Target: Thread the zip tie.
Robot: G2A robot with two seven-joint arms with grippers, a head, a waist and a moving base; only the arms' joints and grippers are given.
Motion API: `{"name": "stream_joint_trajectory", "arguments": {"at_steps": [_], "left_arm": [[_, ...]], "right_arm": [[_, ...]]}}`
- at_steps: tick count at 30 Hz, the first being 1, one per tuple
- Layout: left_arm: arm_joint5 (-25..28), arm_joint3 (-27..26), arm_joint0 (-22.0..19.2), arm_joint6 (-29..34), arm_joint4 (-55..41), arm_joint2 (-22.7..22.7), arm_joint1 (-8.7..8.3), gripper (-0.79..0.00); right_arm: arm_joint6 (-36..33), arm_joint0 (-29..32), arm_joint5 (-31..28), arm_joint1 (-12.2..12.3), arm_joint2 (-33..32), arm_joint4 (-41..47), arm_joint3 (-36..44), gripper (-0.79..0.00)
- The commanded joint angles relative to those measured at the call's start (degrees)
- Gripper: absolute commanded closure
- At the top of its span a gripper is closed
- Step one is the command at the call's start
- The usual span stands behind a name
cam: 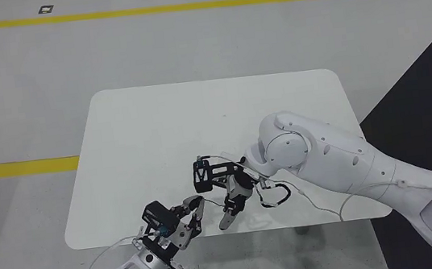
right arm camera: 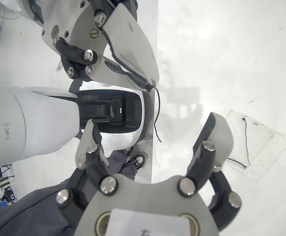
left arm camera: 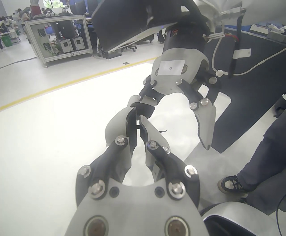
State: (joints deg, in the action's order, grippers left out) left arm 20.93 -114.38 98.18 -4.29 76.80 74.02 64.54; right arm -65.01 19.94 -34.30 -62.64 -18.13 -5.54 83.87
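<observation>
One zip tie (right arm camera: pixel 156 116) dangles from left tool (right arm camera: pixel 150 86), seemingly at table (cam: pixel 197 112) edge.

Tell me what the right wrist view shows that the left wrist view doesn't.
Right wrist view, not the left: the whole free length of the thin black zip tie trailing from the left gripper, and a clear plastic bag on the white table with another black tie in or on it. Left wrist view, not the right: the yellow floor line and a metal-framed equipment rack beyond the table. Both: the left gripper shut on the zip tie, the right gripper open facing it.
</observation>
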Motion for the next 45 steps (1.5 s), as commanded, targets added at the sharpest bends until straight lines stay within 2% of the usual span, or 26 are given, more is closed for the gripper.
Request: {"name": "stream_joint_trajectory", "arguments": {"at_steps": [1,3,5,10,13,14,16,21,28,32,34,38,45], "left_arm": [[0.0,0.0,0.0,0.0,0.1,0.0,0.00,0.000],[0.0,0.0,0.0,0.0,0.1,0.0,0.00,0.000],[0.0,0.0,0.0,0.0,0.1,0.0,0.00,0.000],[-0.7,0.0,0.0,-0.3,-0.6,0.1,0.05,0.000],[-0.5,0.0,0.1,-0.3,-0.9,0.1,0.05,0.000],[-0.4,0.0,0.1,-0.2,-1.1,0.2,0.05,0.000],[-0.2,-0.1,0.1,-0.2,-1.6,0.2,0.04,0.000],[0.1,-0.1,0.0,0.2,-1.9,0.3,0.01,0.000],[0.8,-0.2,0.0,0.3,-2.0,0.1,-0.01,0.000],[1.8,-0.4,0.0,0.4,-2.2,0.1,-0.08,0.000],[1.8,-0.5,0.1,0.2,-2.3,0.1,-0.08,0.000],[2.2,-0.6,0.1,0.1,-2.1,0.0,-0.12,0.000],[2.8,-1.0,0.4,-0.7,-1.7,-0.1,-0.19,0.000]], "right_arm": [[0.0,0.0,0.0,0.0,0.0,0.0,0.0,-0.785],[0.4,0.3,-0.2,0.0,0.0,0.2,0.3,-0.785],[2.4,1.0,-2.8,0.1,-0.6,-0.6,1.7,-0.785],[3.8,2.7,-6.9,1.5,-3.6,-0.3,2.3,-0.782],[2.8,3.7,-7.8,2.7,-5.2,0.2,2.5,-0.723],[2.7,4.0,-7.6,3.0,-5.5,0.0,2.8,-0.631],[2.8,4.5,-7.8,3.5,-6.0,-0.1,3.6,-0.388],[5.1,4.8,-10.1,4.0,-5.2,-1.5,3.9,-0.289],[6.6,4.5,-10.6,4.1,-6.0,-2.5,1.5,-0.283],[7.3,5.1,-11.5,4.1,-6.6,-2.5,0.9,-0.240],[7.2,5.2,-11.9,4.0,-6.6,-2.4,0.7,-0.246],[7.3,5.4,-12.2,3.4,-6.0,-2.1,0.3,-0.219],[7.0,4.8,-11.2,1.9,-4.9,-1.8,-1.2,-0.219]]}}
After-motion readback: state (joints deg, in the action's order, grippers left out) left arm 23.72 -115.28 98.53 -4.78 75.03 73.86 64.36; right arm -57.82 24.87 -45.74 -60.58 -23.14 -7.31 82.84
